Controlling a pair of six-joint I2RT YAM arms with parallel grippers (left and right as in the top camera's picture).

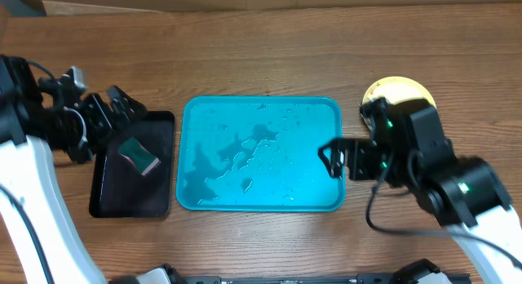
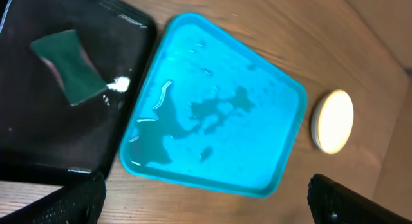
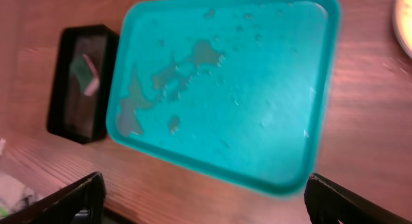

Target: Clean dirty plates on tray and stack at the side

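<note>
my left gripper (image 1: 122, 111) and right gripper (image 1: 330, 159): spread, empty. plates (image 1: 398, 89) sit near my right arm (image 1: 457, 186); careless swing topples them.

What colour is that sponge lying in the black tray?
The sponge is dark green with a pinkish edge; clearest in the left wrist view.

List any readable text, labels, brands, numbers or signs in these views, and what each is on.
None: no text, label, brand, number or sign can be read in any view.
Nothing is printed on the turquoise tray, only water patches.
The black tray, sponge and plates show no markings.
</note>
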